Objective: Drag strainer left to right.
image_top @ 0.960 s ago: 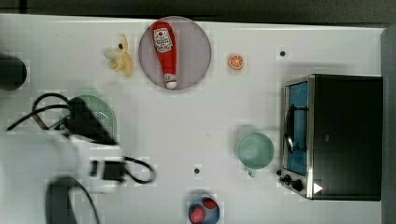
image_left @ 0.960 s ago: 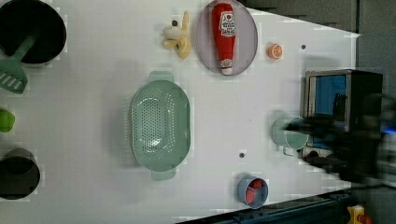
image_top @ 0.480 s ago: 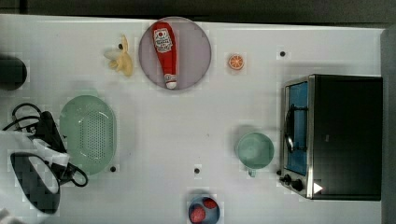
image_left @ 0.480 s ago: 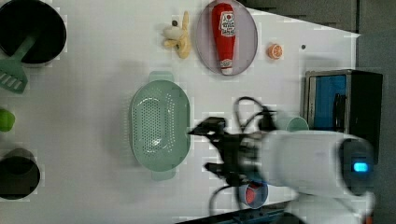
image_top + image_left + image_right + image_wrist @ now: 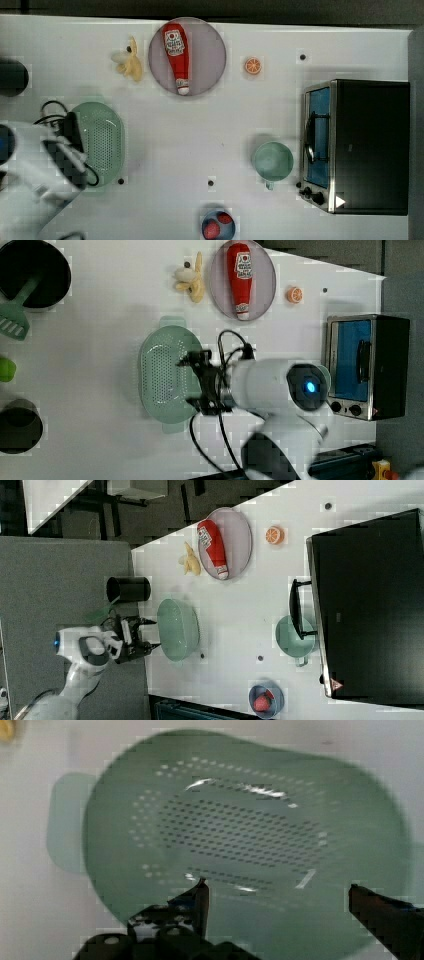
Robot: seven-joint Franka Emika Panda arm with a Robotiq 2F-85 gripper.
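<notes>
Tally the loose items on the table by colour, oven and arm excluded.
Mint green: 3, strainer, cup, spatula
Red: 1, ketchup bottle
Yellow: 1, banana
Orange: 1, orange slice
Pale purple: 1, plate
Blue: 1, bowl holding red fruit
Black: 2, pot, cylinder
Bright green: 1, small item
Total: 11
</notes>
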